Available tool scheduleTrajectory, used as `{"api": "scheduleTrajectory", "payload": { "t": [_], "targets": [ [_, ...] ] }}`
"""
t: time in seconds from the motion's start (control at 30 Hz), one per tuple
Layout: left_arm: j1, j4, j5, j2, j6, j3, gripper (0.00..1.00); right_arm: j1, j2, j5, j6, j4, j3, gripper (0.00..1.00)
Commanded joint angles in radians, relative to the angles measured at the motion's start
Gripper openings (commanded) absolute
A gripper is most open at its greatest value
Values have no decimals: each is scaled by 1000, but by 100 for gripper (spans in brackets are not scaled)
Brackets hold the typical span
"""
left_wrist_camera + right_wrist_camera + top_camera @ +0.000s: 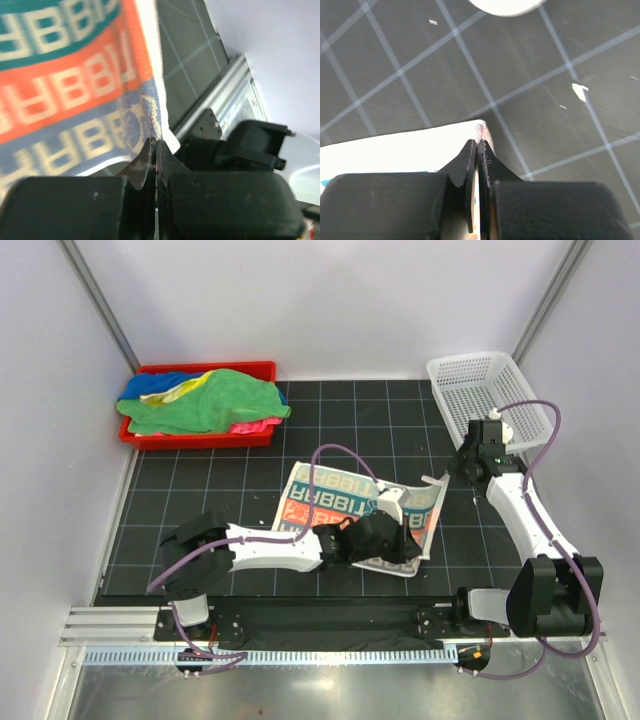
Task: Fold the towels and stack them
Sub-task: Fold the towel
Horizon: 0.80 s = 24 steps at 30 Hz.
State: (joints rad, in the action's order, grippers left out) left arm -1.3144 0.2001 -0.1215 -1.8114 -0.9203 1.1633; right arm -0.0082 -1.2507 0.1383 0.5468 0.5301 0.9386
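At the centre of the top view, the printed towel [330,495] lies on the black gridded surface [200,490], rumpled along its right side. The left fingers [155,146] are closed tight on its lower right edge, and the right fingers [478,145] pinch its white right corner. More towels [205,405] are heaped in the red tray [190,440] at upper left.

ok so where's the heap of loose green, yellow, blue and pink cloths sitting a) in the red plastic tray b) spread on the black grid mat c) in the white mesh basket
A: the heap of coloured cloths lies in the red plastic tray at the far left; the only cloth on the black grid mat is the cream printed towel.
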Motion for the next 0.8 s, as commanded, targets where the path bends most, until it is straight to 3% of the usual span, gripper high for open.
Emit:
{"api": "scheduleTrajectory", "payload": {
  "t": [0.0, 0.4, 0.77],
  "targets": [
    [43, 90, 43, 78, -49, -94, 0, 54, -48, -31, 33, -101, 109, 2],
    [204, 154, 31, 280, -106, -398, 0, 338, -355, 96, 93, -94, 386, 1],
    [345, -1, -30, 520, -117, -560, 0, 519, -605, 150, 142, -64, 615, 1]
  ]
}}
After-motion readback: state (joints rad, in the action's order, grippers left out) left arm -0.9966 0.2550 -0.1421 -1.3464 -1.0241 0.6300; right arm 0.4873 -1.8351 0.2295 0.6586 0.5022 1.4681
